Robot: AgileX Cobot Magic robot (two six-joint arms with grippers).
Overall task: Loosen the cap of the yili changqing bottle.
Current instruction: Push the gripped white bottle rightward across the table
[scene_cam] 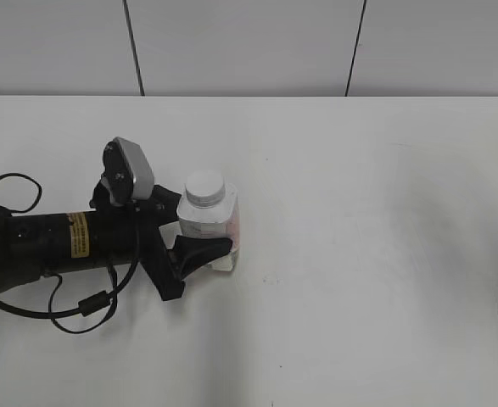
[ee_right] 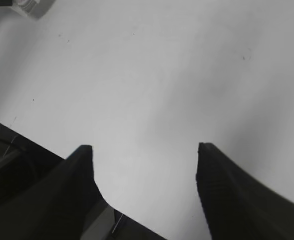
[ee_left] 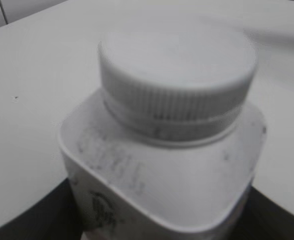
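The yili changqing bottle (scene_cam: 208, 222) is held upright in my left gripper just over the white table, left of centre, with reddish print on its side. Its white ribbed cap (scene_cam: 204, 187) sits on the neck. In the left wrist view the cap (ee_left: 176, 70) and the bottle's shoulders (ee_left: 177, 180) fill the frame. My left gripper (scene_cam: 199, 231) is shut on the bottle's body, one black finger on each side (ee_left: 157, 227). My right gripper (ee_right: 145, 149) is open and empty over bare table, far from the bottle. A corner of the bottle (ee_right: 30, 6) shows at that view's top left.
The left arm's black body and cables (scene_cam: 36, 246) lie across the table's left side. The white table (scene_cam: 384, 254) stretches to a grey panelled wall (scene_cam: 249, 42) at the back. The right arm is out of the exterior view.
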